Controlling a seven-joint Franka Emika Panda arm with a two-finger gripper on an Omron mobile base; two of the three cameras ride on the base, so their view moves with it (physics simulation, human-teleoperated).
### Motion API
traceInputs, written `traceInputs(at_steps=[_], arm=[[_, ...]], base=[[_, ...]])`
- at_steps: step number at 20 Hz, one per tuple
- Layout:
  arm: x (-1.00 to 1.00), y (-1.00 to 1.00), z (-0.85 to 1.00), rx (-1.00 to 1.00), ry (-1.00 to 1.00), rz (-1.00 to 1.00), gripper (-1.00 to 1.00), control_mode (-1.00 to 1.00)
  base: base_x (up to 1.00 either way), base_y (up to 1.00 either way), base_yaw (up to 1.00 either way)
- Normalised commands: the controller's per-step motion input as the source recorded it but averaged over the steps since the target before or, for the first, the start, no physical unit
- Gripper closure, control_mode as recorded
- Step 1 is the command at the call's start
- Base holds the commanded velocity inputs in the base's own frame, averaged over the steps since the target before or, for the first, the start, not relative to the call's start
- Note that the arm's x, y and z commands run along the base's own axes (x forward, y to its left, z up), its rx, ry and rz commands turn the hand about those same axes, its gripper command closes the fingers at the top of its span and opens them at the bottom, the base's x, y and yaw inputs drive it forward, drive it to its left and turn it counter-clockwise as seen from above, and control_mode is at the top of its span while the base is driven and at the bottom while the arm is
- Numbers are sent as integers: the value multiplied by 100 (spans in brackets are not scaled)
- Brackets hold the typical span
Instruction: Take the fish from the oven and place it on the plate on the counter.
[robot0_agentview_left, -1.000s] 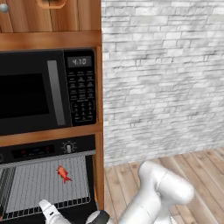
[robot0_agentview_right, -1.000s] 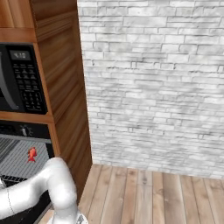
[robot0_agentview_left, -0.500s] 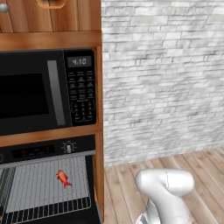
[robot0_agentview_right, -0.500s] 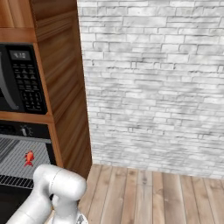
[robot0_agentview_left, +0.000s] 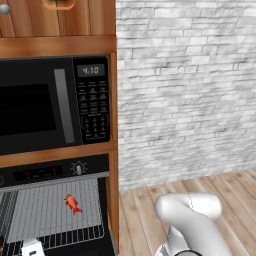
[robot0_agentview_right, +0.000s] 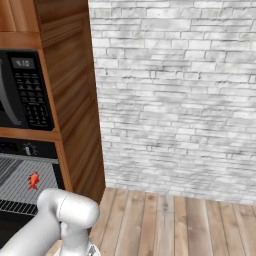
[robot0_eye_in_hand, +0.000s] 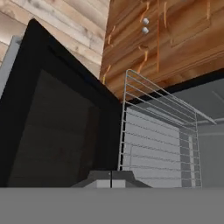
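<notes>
While the fish (robot0_agentview_left: 73, 204) lies mid-rack in the open oven (robot0_agentview_left: 55, 210) in the left base view, the right shows it (robot0_agentview_right: 33, 181) untouched. By hand view, my tool (robot0_eye_in_hand: 111, 176) is pinched empty beside the wire rack (robot0_eye_in_hand: 157, 140); reaching so could snag wires.

A small red-orange fish (robot0_agentview_right: 33, 181) lies on the wire rack (robot0_agentview_right: 17, 187) inside the open oven (robot0_agentview_right: 20, 190) at the lower left. Above the rack a round knob (robot0_agentview_right: 30, 149) sits on the oven's dark control strip. Over that, a black microwave (robot0_agentview_right: 22, 90) with a keypad is set into the wooden cabinet (robot0_agentview_right: 75, 100). To the right stands a white brick wall (robot0_agentview_right: 175, 90) above a wood plank floor (robot0_agentview_right: 170, 222). The white arm (robot0_agentview_right: 60, 220) bends at the bottom left, just below the fish.
</notes>
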Motion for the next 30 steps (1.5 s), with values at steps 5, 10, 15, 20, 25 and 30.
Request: traceInputs(at_steps=[5,10,15,20,25,30], arm=[[64,-48,71,0,4,-21,100,-100],[20,-23,23,2,6,-39,100,-100],[8,-36,20,8,0,-29,100,-100],[7,-45,4,13,0,-19,100,-100],[27,-55,0,19,0,-23,100,-100],[27,-16,0,22,-1,-25,-100,-100]], base=[[0,0,0],[0,0,0],[0,0,0],[0,0,0],[0,0,0],[0,0,0]])
